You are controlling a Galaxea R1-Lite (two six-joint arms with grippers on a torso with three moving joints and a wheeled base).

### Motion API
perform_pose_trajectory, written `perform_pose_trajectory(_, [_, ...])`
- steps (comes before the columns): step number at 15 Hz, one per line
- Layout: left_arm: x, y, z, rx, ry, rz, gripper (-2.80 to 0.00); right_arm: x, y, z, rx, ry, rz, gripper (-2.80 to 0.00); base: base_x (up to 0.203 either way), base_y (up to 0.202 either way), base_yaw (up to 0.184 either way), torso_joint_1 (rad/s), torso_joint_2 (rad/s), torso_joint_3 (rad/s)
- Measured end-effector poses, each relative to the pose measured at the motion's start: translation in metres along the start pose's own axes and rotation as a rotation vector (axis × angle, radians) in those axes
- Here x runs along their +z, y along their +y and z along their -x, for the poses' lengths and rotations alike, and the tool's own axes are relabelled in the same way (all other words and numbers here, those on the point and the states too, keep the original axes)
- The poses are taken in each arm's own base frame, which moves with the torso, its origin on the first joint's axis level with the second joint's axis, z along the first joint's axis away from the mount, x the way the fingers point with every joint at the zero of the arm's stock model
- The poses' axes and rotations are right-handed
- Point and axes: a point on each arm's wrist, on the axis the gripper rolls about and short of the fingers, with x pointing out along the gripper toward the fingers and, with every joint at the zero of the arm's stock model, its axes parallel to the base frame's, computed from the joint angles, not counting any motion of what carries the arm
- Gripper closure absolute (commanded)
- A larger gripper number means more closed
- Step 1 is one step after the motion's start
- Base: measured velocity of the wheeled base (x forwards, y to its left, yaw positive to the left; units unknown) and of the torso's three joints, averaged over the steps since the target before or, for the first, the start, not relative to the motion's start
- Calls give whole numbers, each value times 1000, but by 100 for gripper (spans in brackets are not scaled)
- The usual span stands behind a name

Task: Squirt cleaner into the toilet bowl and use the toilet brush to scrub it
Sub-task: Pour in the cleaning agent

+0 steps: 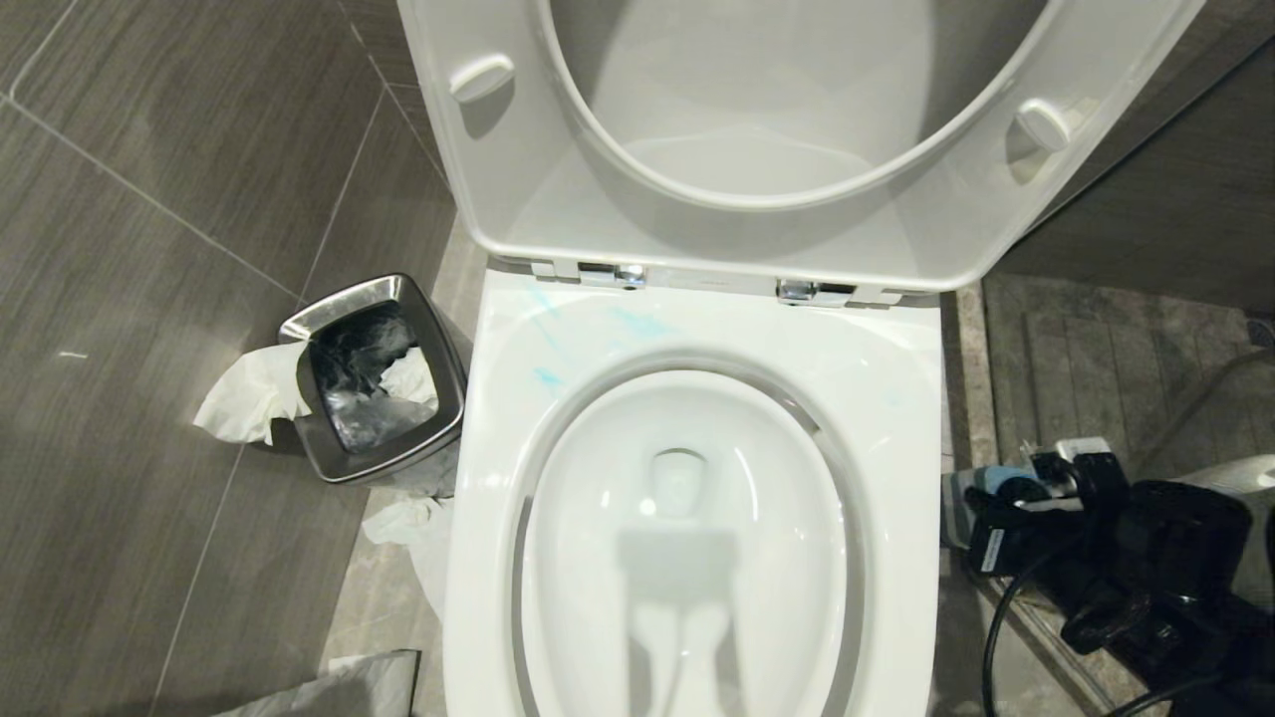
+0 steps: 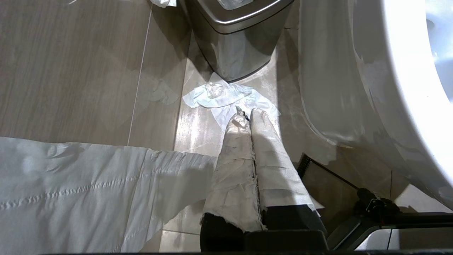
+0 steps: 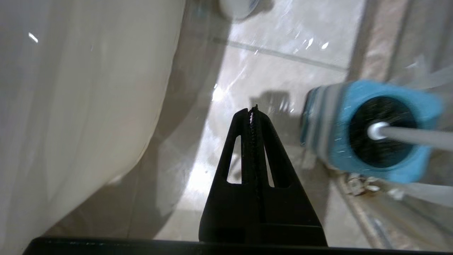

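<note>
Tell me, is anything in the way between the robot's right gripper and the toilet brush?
Nothing visible is. The right gripper, fingers shut and empty, hangs over bare floor tile beside the toilet. The toilet brush stands in its blue holder just to one side, with open floor between them.

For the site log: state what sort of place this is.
A bathroom or toilet room, most likely: a white toilet bowl with its seat raised, a steel waste bin on grey floor tiles, and a toilet brush in its blue holder.
</note>
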Motion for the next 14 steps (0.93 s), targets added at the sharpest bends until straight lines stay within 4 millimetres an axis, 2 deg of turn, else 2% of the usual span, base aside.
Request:
perform_pose_trajectory(3, [0,0,0,0,0,0,0,-11,4,-20,0,31,3,0,0,0,0,0,0,0])
perform_pose_trajectory(8, [0,0,0,0,0,0,0,-18,6,-55,-99,10,0,0,0,0,0,0,0,0])
perform_pose_trajectory(9, [0,0,0,1,0,0,0,-18,7,-63,-103,-2,-1,-172,0,0,0,0,0,0])
perform_pose_trajectory(10, [0,0,0,0,0,0,0,-17,8,-71,-104,-20,-3,-280,0,0,0,0,0,0])
perform_pose_trajectory(14, [0,0,0,0,0,0,0,-19,11,-98,-100,-58,-11,-280,0,0,0,0,0,0])
